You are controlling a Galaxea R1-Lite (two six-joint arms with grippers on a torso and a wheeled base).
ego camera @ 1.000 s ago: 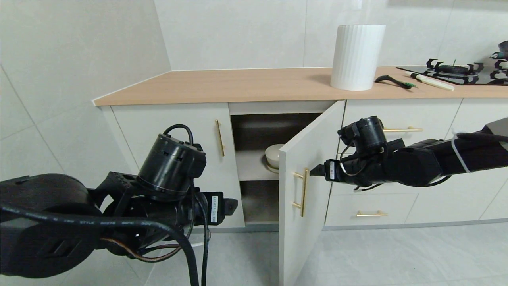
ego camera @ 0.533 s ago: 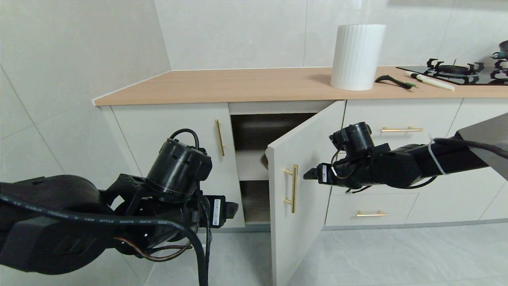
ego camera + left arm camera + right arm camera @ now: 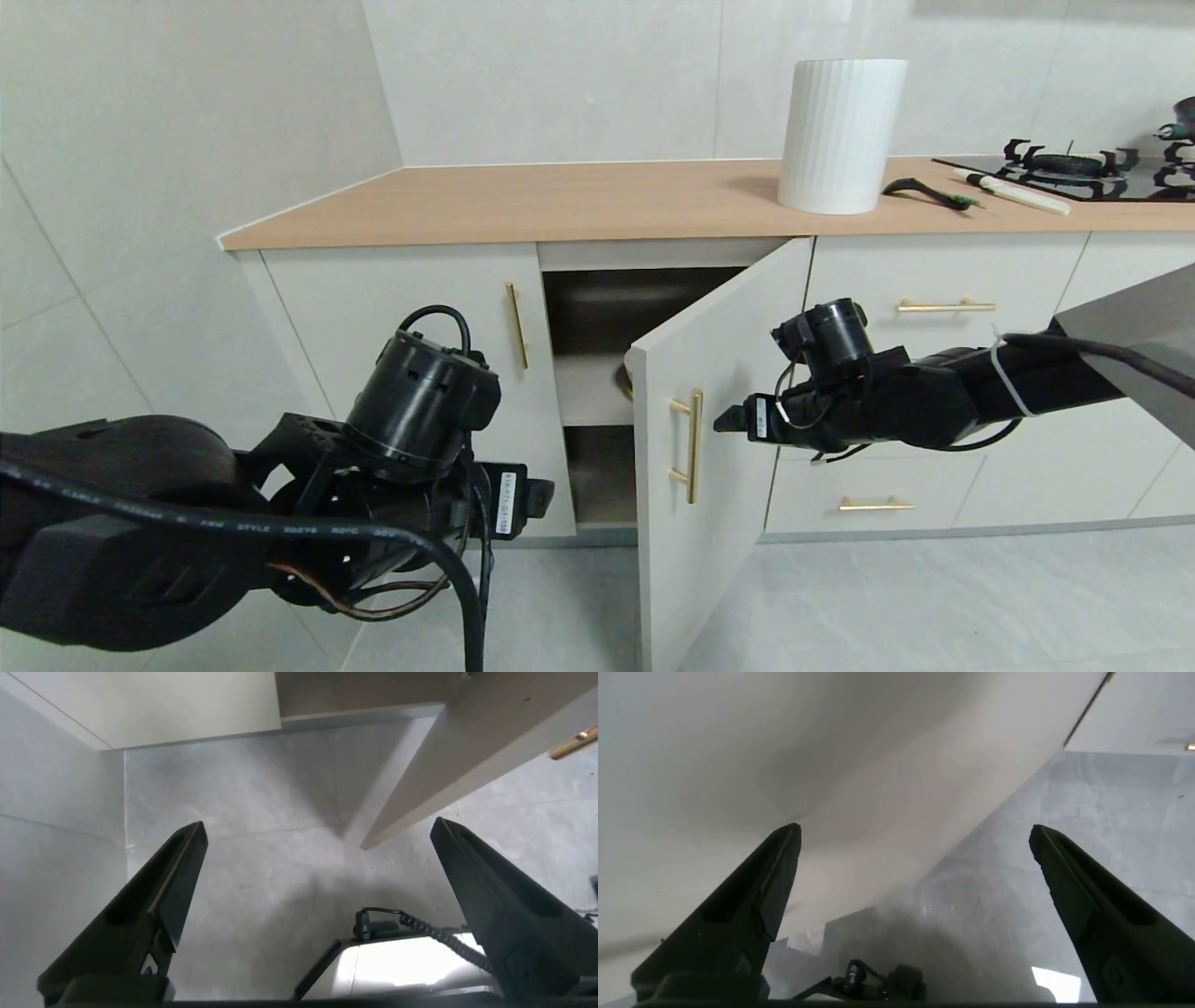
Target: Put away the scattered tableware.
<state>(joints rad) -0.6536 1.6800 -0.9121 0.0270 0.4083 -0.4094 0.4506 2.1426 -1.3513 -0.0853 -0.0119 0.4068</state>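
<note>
1. Wood-topped desk (image 3: 560,201) above pale cabinets and drawers, set against a tiled wall.
2. On the desk, toward its right end: a white ribbed canister (image 3: 840,135), upright near the front edge. Just beside it lies a dark curved utensil (image 3: 924,191) with a green tip, then a pale-handled utensil (image 3: 1016,194). A gas hob (image 3: 1074,168) sits at the desk's far right end.
3. Below the desk's middle: a cabinet (image 3: 597,392) with its cabinet door (image 3: 724,364) standing partly open, hinged on the right. A gold handle (image 3: 689,446) is on its outer face.
4. A tableware piece (image 3: 623,378) sits on the cabinet's middle shelf. Only a rounded sliver shows past the door's free edge, too little to name further.
5. Neighbouring left door (image 3: 401,317) is shut. The drawer fronts (image 3: 943,271) to the right of the open cabinet are shut too.
6. The right claw (image 3: 731,421) is held at the outer face of the open door, just beside the gold handle. Contact cannot be told. In the right wrist view the claw (image 3: 915,835) has its fingers spread wide, with the door panel (image 3: 831,756) close before them.
7. The left claw (image 3: 537,495) sits low in front of the shut left door. In the left wrist view it (image 3: 318,831) is spread wide and holds nothing, over the grey floor (image 3: 262,887), with the open door's lower edge (image 3: 448,775) ahead.
</note>
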